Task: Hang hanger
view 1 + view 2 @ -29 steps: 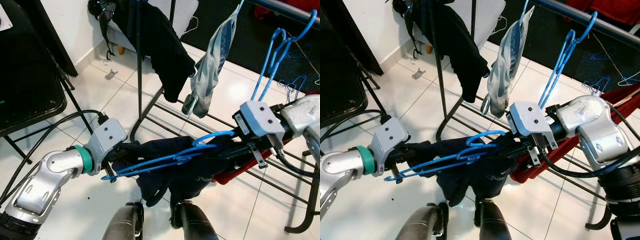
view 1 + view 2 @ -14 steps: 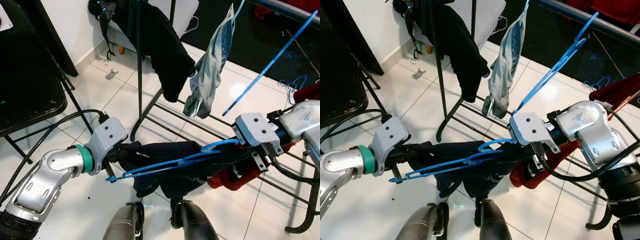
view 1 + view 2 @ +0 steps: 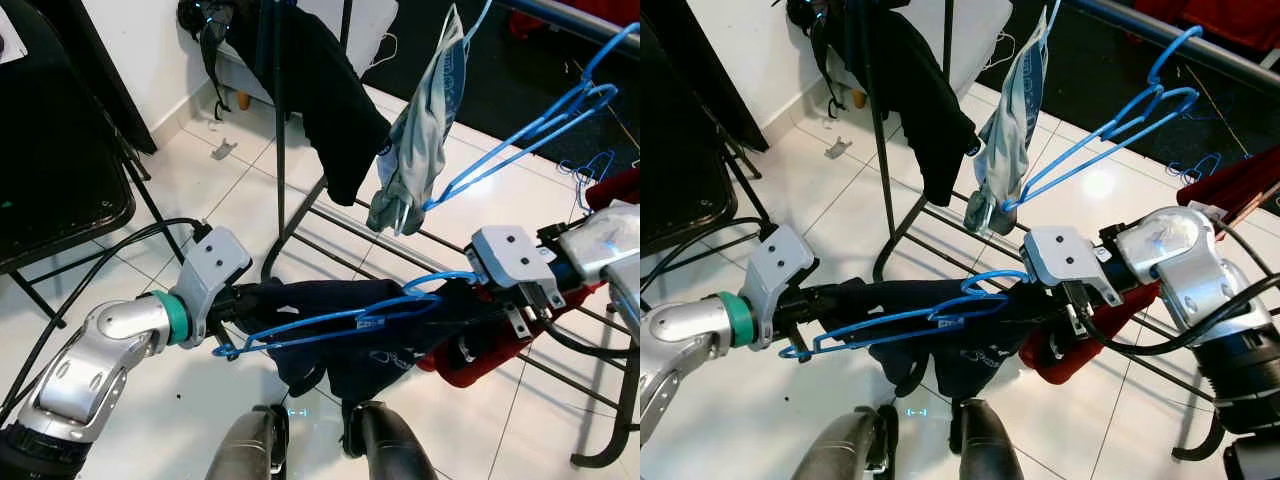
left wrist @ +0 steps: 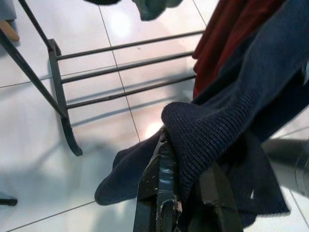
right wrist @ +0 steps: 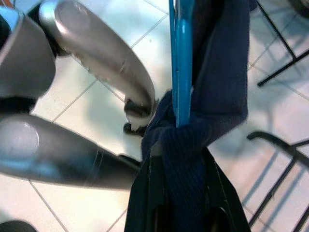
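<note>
Both arms up in front of the robot, a blue hanger (image 3: 340, 322) stretched between them with a dark navy knit garment (image 3: 350, 330) draped on it, held low over the white tiled floor (image 3: 210, 190), just short of the drying rack (image 3: 300, 200).

Left gripper (image 4: 186, 193): fingers closed tight on a fold of the navy knit at the hanger's left end; the wrist view shows cloth pinched between the black fingers (image 4: 157, 186).

Right gripper (image 5: 178, 159): also clamped, with navy knit bunched between the fingers and the blue wire running straight out of the pinch. Whether the wire itself is inside the grip or only the cloth is hard to say from this angle.

Hanger hook (image 3: 440, 280) curls up near the right wrist; not on any bar yet. The top rail (image 3: 1140, 35) lies well above, already carrying an empty blue hanger (image 3: 1110, 125) and a pale grey garment (image 3: 420, 140). Red cloth (image 3: 480, 350) hangs in front of the lower bars beside the right arm.

Judgement: the hang is not yet done. To do it well, raise both ends together so the knit does not slide off, turn the hook toward the rail, pick a gap clear of the empty hanger, and seat the hook fully before either grip lets go.
</note>
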